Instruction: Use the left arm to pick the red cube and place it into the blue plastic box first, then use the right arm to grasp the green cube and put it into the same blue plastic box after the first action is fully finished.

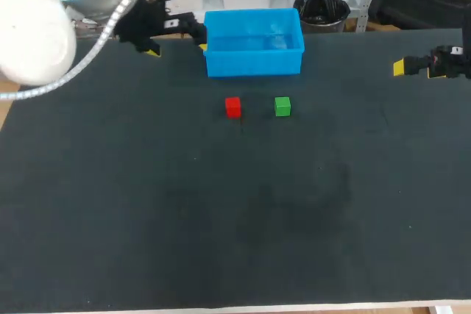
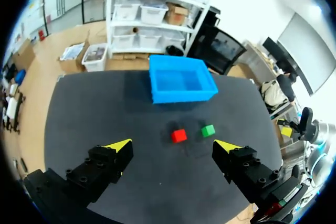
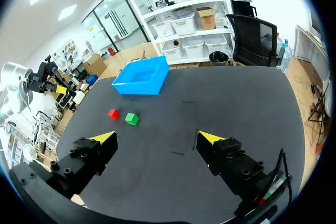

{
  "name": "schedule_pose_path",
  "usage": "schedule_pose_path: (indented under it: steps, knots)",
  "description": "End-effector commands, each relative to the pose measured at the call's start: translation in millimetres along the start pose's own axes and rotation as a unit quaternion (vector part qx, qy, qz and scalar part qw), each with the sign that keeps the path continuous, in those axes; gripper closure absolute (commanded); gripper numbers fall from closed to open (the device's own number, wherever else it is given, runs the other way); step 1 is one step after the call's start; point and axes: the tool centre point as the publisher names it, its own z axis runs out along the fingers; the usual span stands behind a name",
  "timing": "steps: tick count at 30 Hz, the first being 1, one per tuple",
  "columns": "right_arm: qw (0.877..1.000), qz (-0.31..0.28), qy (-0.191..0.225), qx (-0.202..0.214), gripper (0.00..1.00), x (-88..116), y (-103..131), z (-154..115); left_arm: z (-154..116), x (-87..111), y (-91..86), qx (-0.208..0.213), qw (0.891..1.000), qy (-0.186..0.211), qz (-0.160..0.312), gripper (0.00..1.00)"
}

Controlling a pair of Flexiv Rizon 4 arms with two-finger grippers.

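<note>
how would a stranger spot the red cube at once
Find the blue box at the far middle of the dark table. Two small cubes sit in front of it. The red cube is the left one; its neighbour is the green cube.

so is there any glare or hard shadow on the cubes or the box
Head view: pale sheen inside the blue box; the red cube and green cube cast only faint, soft shadows on the dark table. Left wrist view: small dark patches beside both cubes, no glare. Right wrist view: both cubes evenly lit.
</note>
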Motion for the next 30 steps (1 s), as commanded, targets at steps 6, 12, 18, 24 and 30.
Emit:
schedule_pose_path:
  steps: [6, 12, 18, 24, 30]
  knots:
    - [1.0, 0.0, 0.001, 0.002, 0.0, 0, 1, 0, 2, -7.8, -11.9, -0.106, 0.994, 0.01, -0.002, 0.0]
    - [1.0, 0.0, 0.001, 0.002, 0.0, 0, 1, 0, 2, -7.8, -11.9, -0.106, 0.994, 0.01, -0.002, 0.0]
    - [1.0, 0.0, 0.001, 0.002, 0.0, 0, 1, 0, 3, -6.3, -10.9, -0.11, 0.994, 0.014, -0.006, 0.0]
    - [1.0, 0.0, 0.001, 0.002, 0.0, 0, 1, 0, 16, -6.2, -11.4, -0.112, 0.993, 0.041, -0.023, 0.0]
    - [1.0, 0.0, 0.001, 0.002, 0.0, 0, 1, 0, 30, -10.5, -11.8, -0.113, 0.989, 0.078, -0.045, 0.0]
